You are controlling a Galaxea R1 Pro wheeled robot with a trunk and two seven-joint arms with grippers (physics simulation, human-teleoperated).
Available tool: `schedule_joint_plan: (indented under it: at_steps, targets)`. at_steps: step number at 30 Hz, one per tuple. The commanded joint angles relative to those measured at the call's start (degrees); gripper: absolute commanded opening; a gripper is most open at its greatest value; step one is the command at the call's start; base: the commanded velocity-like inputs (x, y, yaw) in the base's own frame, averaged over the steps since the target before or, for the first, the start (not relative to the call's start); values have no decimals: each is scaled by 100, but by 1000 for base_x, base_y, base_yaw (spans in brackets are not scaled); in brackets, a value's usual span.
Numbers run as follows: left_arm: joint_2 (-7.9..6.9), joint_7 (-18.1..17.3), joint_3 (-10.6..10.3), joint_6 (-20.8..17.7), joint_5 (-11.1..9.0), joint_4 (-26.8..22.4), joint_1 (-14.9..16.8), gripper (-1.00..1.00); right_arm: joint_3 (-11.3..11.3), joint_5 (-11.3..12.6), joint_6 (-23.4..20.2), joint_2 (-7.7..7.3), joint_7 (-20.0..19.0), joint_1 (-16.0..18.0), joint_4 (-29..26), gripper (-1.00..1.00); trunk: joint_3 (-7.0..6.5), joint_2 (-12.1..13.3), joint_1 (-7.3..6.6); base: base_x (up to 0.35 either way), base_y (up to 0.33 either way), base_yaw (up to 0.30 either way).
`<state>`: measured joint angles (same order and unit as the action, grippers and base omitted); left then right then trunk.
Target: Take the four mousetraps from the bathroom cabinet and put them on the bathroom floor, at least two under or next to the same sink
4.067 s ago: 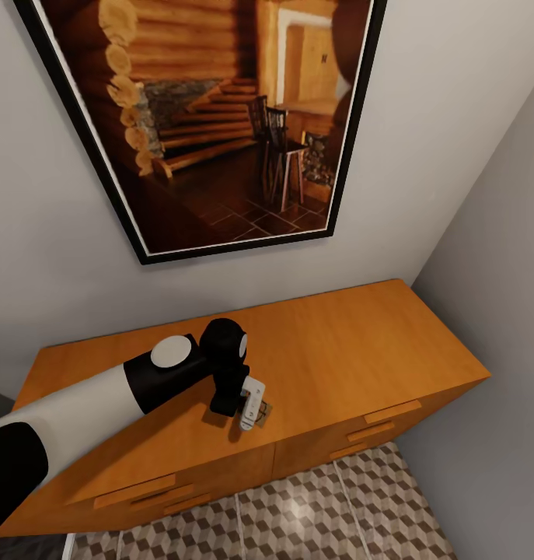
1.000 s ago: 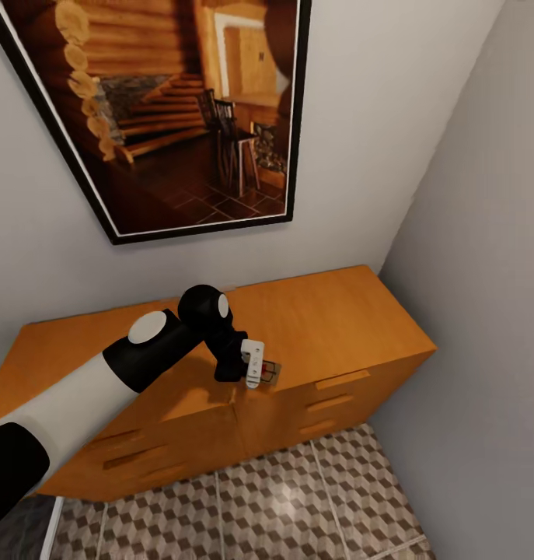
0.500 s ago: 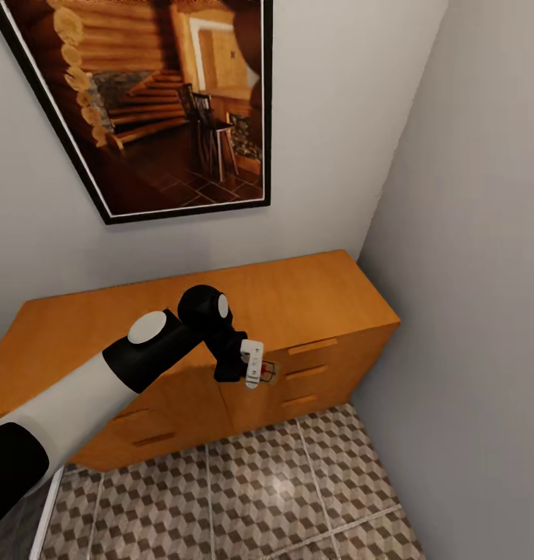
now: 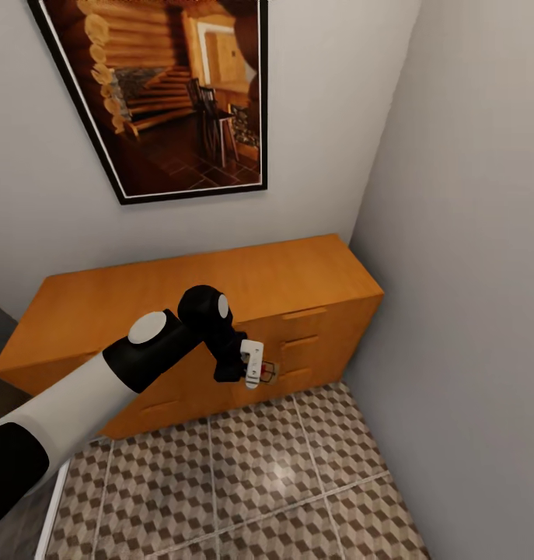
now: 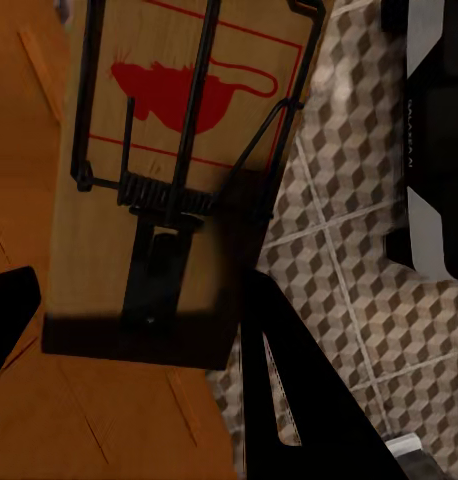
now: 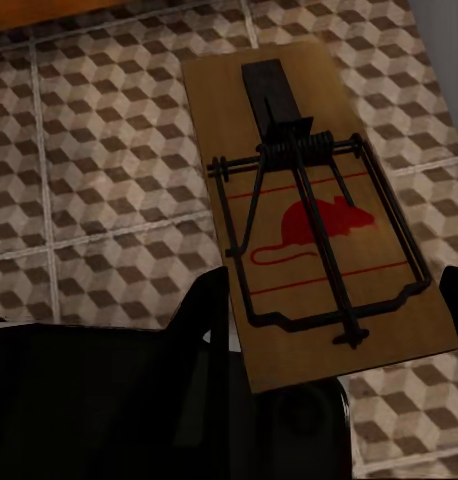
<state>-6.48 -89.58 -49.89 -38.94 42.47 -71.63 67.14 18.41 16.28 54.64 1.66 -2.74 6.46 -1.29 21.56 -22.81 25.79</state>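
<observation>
My left gripper point(image 4: 256, 372) is shut on a tan mousetrap point(image 4: 266, 371) and holds it in the air in front of the orange-brown cabinet point(image 4: 220, 284), above the cube-pattern bathroom floor point(image 4: 259, 482). In the left wrist view this mousetrap point(image 5: 169, 170) sits between the dark fingers point(image 5: 284, 390), its red mouse mark and wire bar showing. In the right wrist view my right gripper point(image 6: 334, 335) is shut on a second mousetrap point(image 6: 309, 220), held over the floor tiles point(image 6: 99, 170).
A large framed picture point(image 4: 169, 93) hangs on the wall above the cabinet. A grey side wall point(image 4: 469, 272) closes the space on the right, meeting the cabinet's end. The robot's dark and white base point(image 5: 434, 150) stands over the tiles in the left wrist view.
The whole head view has pulled back and swung, so the cabinet looks smaller and more floor shows. The left gripper, down on the cabinet top earlier, now holds the mousetrap in the air.
</observation>
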Motion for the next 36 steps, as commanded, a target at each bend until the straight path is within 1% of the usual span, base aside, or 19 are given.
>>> schedule_joint_plan:
  at_steps: [1, 5, 9, 11, 14, 18, 19, 21, 22, 24, 27, 29, 30, 32, 33, 35, 36]
  targets:
    - [-3, -42, -9, -61, 36, 3, 6, -100, 31, 69, 20, 1, -36, 4, 6, -100, 10, -11, -1, -338, 0, 0]
    - [-14, -42, -9, -61, 34, 36, 3, -100, 31, 69, 20, 1, -35, 4, 6, -100, 10, -11, -1, -247, 0, 0]
    - [-33, -42, -5, -61, 40, 92, -37, -100, 31, 69, 20, 1, -36, 4, 6, -100, 10, -11, -1, -56, 0, 0]
    - [-48, -42, -5, -61, 41, 158, -106, -100, 31, 69, 20, 1, -35, 4, 6, -100, 10, -11, -1, -16, 0, 0]
    - [-63, -42, -4, -61, 42, 264, -250, -100, 31, 69, 20, 1, -34, 4, 6, -100, 10, -11, -1, -6, 0, 0]
    - [-71, -42, -9, -56, 42, 506, -637, -100, 31, 69, 20, 1, -34, 4, 6, -100, 10, -11, -1, -1, 0, 0]
    - [-72, 127, -13, -53, 40, 573, -800, -100, 31, 69, 20, 1, -31, 4, 6, -100, 10, -11, -1, 0, 0, 0]
    - [-69, 623, -18, -45, 32, 673, -1184, -100, 31, 69, 20, 1, -27, 4, 6, -100, 10, -11, -1, 0, 0, 0]
    - [-68, 744, -19, -43, 30, 695, -1284, -100, 31, 69, 20, 1, -27, 4, 6, -100, 10, -11, -1, 0, 0, 0]
    - [-66, 1164, -20, -38, 22, 815, -1678, -100, 28, 69, 20, 1, -26, 4, 6, -100, 10, -11, -1, 0, 0, 0]
    - [-49, 1598, -25, -20, 11, 1146, -2142, -100, 24, 69, 17, 1, -20, 4, 6, -100, 10, -11, -1, 0, 0, 0]
    - [-42, 1881, -25, -8, -6, 1364, -2394, -100, 23, 69, 14, -2, -16, 4, 6, -100, 10, -11, -1, 0, 0, 0]
    - [-41, 1958, -24, -6, -12, 1413, -2460, -100, 23, 69, 13, -3, -14, 4, 6, -100, 10, -11, -1, 0, 0, 0]
    - [-39, 2365, -22, -2, -56, 1613, -2733, -100, 21, 69, 12, -6, -10, 4, 6, -100, 10, -11, -1, 0, 0, 0]
    - [-39, 2491, -20, -1, -75, 1663, -2796, -100, 20, 69, 12, -6, -10, 4, 6, -100, 10, -11, -1, 0, 0, 0]
    - [-38, 3050, -16, 1, -229, 1861, -3007, -100, 16, 69, 12, -7, -9, 4, 4, -100, 10, -11, -1, 0, 0, 0]
    - [-37, 3193, -15, 1, -298, 1915, -3048, -100, 14, 69, 11, -9, -8, 4, 3, -100, 10, -11, -1, 0, 0, 0]
